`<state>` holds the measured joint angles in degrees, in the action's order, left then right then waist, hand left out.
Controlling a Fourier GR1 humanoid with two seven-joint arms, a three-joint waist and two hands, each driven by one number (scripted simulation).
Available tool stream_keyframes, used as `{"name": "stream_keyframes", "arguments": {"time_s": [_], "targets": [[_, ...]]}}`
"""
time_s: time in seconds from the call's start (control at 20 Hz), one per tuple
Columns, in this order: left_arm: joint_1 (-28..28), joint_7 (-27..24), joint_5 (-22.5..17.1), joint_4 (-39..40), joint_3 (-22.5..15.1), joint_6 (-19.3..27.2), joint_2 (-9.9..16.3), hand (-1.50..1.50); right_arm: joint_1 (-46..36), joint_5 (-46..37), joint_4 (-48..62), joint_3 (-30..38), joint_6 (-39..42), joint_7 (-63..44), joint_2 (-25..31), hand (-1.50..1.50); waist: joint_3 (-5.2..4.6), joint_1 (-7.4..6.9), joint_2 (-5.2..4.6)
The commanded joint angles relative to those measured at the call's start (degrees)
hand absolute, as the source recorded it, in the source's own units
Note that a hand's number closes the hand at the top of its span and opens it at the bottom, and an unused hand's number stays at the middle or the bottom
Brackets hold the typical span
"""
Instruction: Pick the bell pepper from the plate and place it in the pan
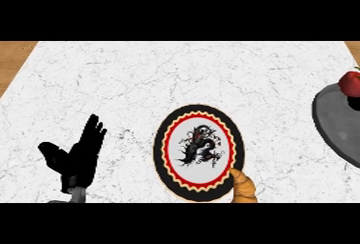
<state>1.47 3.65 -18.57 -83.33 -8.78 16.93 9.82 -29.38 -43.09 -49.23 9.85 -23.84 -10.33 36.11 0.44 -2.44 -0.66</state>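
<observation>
The left hand (79, 153) rested at the view's lower left, fingers straight and pointing up, thumb spread out to the side, holding and touching nothing. It stood well apart from everything the task concerned. To its right lay the plate (161, 143), black-rimmed with a red zigzag ring and a dark dragon figure at its centre. No pepper was on it. A brown, curved pastry (241, 188) overlapped its lower right rim.

Further right, past a stretch of the marble counter (141, 76), the grey pan (337, 124) was cut off by the view's right edge. The red bell pepper (349, 84) showed at the pan's far part, against that same edge (too little of it was visible to give a long axis). Whether it sat on the pan's floor or hung just above it could not be told.

A black patch (354, 103) lay just below the pepper. It may have been part of the right hand, though its state could not be read. Judging by position, the pepper lay far to the right of the left hand, so the right arm was the nearer one for setting it down.
</observation>
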Motion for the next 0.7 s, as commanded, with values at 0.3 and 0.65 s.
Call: {"name": "stream_keyframes", "arguments": {"time_s": [0.3,0.65], "targets": [[-1.57,0.59,0.1,4.54,-0.3,-1.54,-0.82,0.0,-10.1,2.34,25.8,4.54,1.45,14.81,2.51,-1.5,-0.12,-1.06,-0.95],[0.72,1.28,0.39,1.64,-0.22,-0.65,-0.35,0.0,-12.88,18.84,24.73,17.57,6.9,29.53,-0.06,-1.5,0.09,0.02,-0.34]]}}
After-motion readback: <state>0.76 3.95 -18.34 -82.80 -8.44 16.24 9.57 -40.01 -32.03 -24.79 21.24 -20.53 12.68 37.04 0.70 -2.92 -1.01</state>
